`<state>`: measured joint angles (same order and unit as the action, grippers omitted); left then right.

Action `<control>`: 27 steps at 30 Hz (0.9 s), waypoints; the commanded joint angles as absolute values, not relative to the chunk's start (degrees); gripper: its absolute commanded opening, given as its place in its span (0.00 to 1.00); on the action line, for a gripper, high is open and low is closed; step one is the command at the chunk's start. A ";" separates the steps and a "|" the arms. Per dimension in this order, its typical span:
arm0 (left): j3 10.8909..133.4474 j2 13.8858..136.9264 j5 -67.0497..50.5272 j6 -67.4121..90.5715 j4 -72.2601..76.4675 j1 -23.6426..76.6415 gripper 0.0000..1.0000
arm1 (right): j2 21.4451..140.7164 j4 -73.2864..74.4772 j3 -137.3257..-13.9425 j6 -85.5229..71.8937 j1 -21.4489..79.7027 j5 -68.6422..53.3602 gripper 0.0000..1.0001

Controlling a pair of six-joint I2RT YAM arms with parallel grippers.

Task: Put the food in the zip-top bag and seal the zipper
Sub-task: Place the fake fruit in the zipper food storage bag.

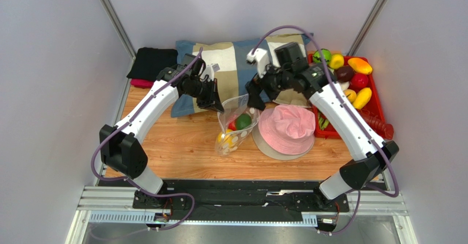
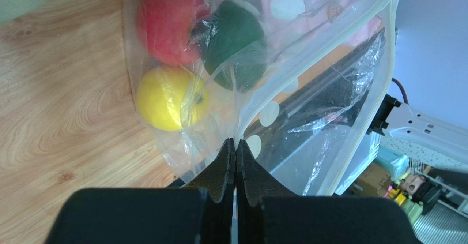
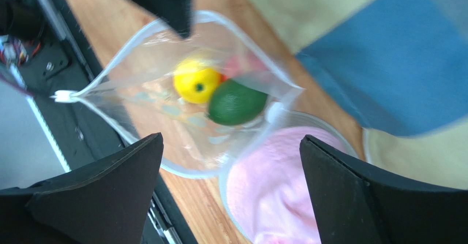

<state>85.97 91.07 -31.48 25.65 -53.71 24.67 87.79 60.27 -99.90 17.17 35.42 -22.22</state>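
Note:
The clear dotted zip-top bag (image 1: 235,127) stands open on the table, left of the pink hat. It holds a yellow fruit (image 2: 165,98), a red fruit (image 2: 167,24) and a green one (image 2: 236,41). My left gripper (image 1: 212,99) is shut on the bag's upper edge (image 2: 236,142). The pale zipper (image 2: 393,24) runs along the open mouth, unsealed. My right gripper (image 1: 255,102) is open and empty above the mouth (image 3: 230,142), with the yellow (image 3: 195,82) and green (image 3: 236,101) food showing below. More food lies on the red tray (image 1: 377,108).
The pink hat (image 1: 287,129) touches the bag's right side. A checked pillow (image 1: 236,63) and black cloth (image 1: 151,63) lie at the back. The tray holds several fruits, a spring onion (image 1: 321,121) and a red lobster toy (image 1: 380,126).

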 commanded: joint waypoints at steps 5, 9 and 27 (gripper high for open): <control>86.57 89.21 -32.61 25.40 -52.82 24.70 0.00 | 90.26 63.36 -109.33 12.66 10.07 -29.16 1.00; 86.75 89.65 -32.96 25.49 -52.91 24.70 0.00 | 93.07 63.20 -109.95 12.57 0.45 -29.62 0.93; 86.84 90.79 -33.31 25.49 -52.47 24.70 0.00 | 104.67 53.71 -101.69 14.24 -10.28 -23.82 0.65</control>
